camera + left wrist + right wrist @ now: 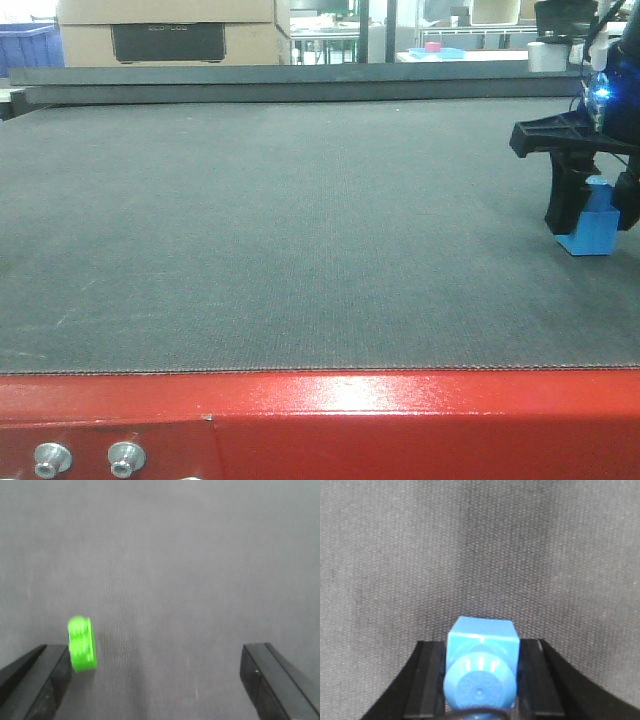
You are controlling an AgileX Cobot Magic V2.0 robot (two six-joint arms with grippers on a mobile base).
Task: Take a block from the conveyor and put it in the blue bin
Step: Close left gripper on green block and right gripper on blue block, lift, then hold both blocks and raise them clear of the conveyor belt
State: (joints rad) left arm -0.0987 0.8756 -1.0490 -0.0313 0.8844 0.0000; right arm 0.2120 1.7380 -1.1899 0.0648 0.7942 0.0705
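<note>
Behind the conveyor [300,220], carton [168,34], perhaps "ECOVACS"

Right gripper [594,222]: matte black, angular wedge-shaped body, with a small blue light [601,93] glowing above it. Its fingers [427,680] are black, with flat inner faces and curved outer ribs. A thin black cable [475,712] arcs at the base. Left gripper [152,655]: two matte black wedges with angled edges.
</note>
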